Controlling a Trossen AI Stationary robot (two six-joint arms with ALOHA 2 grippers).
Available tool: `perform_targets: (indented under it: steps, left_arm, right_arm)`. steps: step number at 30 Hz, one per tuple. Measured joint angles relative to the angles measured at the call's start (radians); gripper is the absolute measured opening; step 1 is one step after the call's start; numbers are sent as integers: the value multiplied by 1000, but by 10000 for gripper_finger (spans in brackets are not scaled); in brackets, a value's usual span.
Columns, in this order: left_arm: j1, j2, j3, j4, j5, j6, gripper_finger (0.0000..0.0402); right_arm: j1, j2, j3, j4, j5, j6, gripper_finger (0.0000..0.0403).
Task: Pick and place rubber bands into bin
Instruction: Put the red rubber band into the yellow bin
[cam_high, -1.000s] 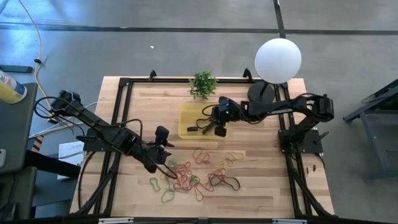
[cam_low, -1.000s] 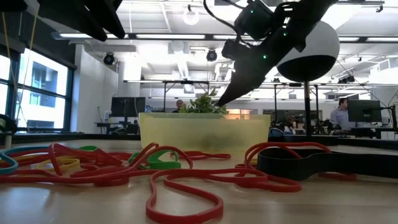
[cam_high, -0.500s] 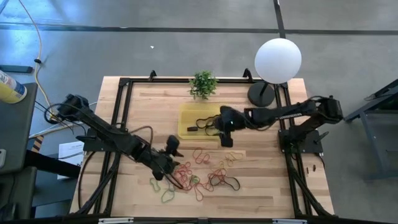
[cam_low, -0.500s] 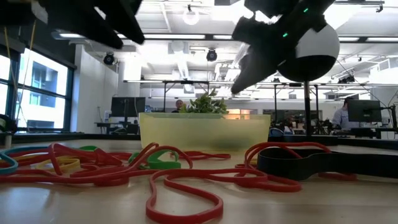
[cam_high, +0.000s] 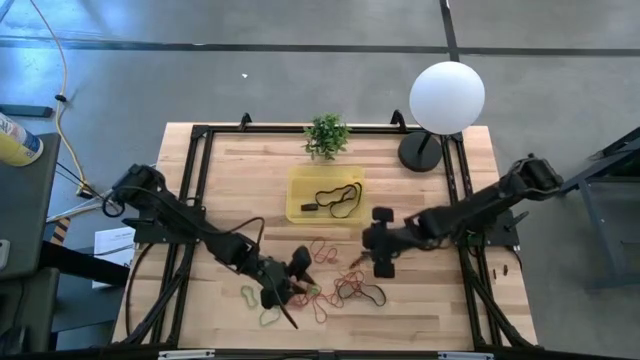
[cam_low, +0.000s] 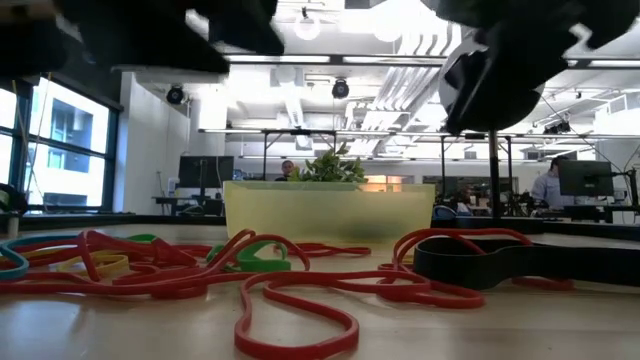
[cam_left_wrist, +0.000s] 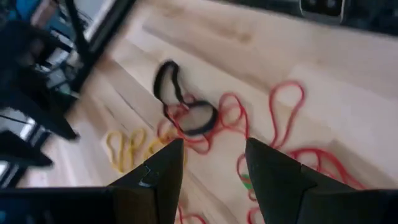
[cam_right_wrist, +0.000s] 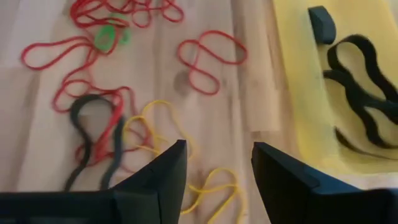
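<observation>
Our right gripper (cam_high: 381, 262) has left the bin (cam_high: 297, 205), jaws apart and empty, black band dropped inside; our left gripper (cam_high: 291, 290), open, now hovers over the rubber bands (cam_high: 335, 285) on the counter (cam_high: 240, 170).
</observation>
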Motion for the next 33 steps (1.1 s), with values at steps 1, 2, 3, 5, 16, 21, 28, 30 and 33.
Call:
perform_targets:
  steps: [1,2,3,5,16,21,28,30,33]
  left_arm:
    - [1,7,0,-9,-1,2,161]
    - [0,12,-1,-23,-6,1,161]
    - [0,14,-1,-39,-17,-4,161]
    - [0,15,-1,-94,-52,-16,161]
    - [123,44,-1,-207,-166,-147,161]
    - [204,94,3,-158,5,-85,161]
    - [259,161,39,-165,59,-86,161]
    - [273,185,53,-166,86,-86,161]
    - [287,218,71,-168,125,-87,161]
  right_arm:
    - [22,0,0,4,19,21,166]
    - [45,1,0,9,39,34,163]
    - [64,1,0,14,59,44,160]
    - [94,1,0,33,92,51,155]
    - [128,2,0,78,183,52,140]
    - [131,2,0,82,183,59,139]
    - [145,2,0,87,198,59,140]
    - [145,2,0,89,200,57,140]
    - [144,2,0,88,201,57,140]
